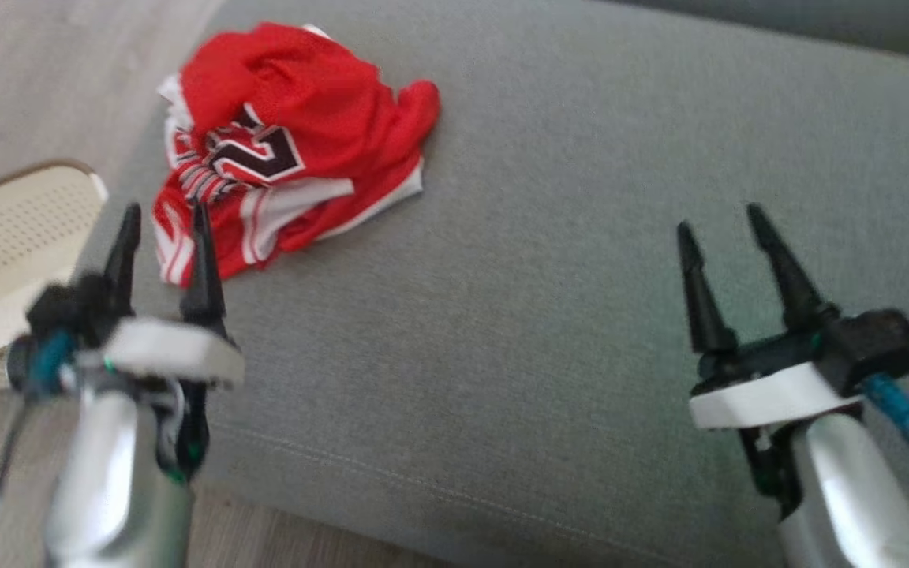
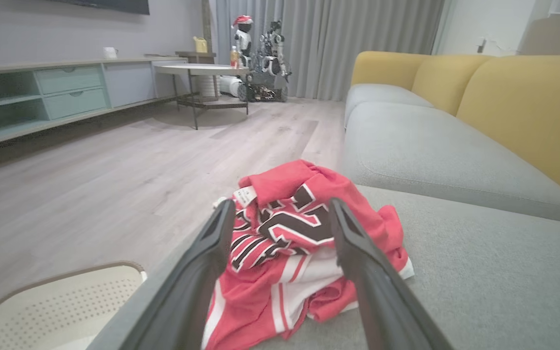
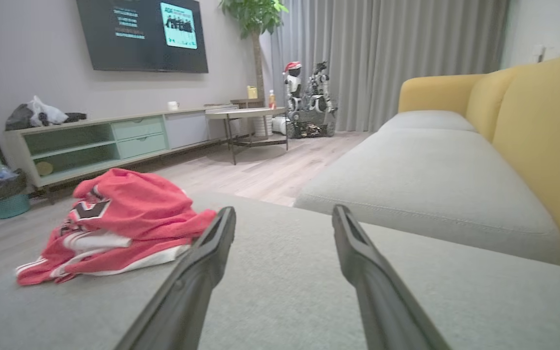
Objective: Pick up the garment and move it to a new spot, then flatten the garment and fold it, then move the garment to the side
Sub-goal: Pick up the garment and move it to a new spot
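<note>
A crumpled red garment point(image 1: 289, 150) is seen on the grey sofa cushion point(image 1: 549, 331), near its left edge. The left gripper point(image 1: 166, 209) is held w/ fingers apart at the garment's near edge, contact unclear (blurred). The right gripper point(image 1: 720, 217), fingers also apart, is held well to the right.

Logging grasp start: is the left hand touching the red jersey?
Cannot tell. In the head view the left hand overlaps the jersey edge; the left wrist view shows neither contact nor gap plainly.
</note>
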Controlling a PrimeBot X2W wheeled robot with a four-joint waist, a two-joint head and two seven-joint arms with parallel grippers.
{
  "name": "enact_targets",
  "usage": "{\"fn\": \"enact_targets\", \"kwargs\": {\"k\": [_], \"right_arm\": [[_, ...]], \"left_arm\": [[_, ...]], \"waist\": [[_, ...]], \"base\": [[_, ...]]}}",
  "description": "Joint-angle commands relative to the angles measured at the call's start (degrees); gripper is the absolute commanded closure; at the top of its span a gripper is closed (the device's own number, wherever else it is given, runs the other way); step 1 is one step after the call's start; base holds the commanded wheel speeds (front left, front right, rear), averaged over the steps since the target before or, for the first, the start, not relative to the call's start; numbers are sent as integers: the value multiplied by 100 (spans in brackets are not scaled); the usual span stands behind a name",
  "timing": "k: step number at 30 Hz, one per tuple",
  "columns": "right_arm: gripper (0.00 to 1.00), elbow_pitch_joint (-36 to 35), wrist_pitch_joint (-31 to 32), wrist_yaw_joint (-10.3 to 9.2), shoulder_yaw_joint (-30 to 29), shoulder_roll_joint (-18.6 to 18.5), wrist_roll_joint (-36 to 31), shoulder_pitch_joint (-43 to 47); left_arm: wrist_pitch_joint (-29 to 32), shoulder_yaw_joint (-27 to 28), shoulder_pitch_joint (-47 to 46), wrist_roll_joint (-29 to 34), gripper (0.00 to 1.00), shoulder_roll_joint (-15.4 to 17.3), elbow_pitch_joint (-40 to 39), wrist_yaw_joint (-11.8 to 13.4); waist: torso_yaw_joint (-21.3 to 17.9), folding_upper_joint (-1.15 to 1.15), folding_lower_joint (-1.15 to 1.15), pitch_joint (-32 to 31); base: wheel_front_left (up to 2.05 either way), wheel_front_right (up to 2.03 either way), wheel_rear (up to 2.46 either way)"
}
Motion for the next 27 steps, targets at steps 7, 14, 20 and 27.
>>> {"fn": "enact_targets", "kwargs": {"k": [7, 14, 20, 27], "right_arm": [[0, -827, 222, -4, -235, -222, -173, -352], [0, -1150, 294, -4, -274, -296, -132, -465], [0, -1203, 270, -4, -176, -328, -174, -496], [0, -1115, 192, -4, -125, -300, -162, -588]], "left_arm": [[960, 274, -1827, -196, 0, 673, 1187, -268], [1588, 180, -2859, -4, 0, 1123, 2212, -226], [1779, 123, -3340, 1, 0, 1276, 2806, -278], [1500, -23, -3628, 139, 100, 1487, 3450, -270]], "waist": [[-523, 0, 0, 886], [-832, 0, 0, 1370], [-971, 0, 0, 1626], [-1118, 0, 0, 1673]], "base": [[0, 0, 0], [0, 0, 0], [0, 0, 0], [0, 0, 0]]}}
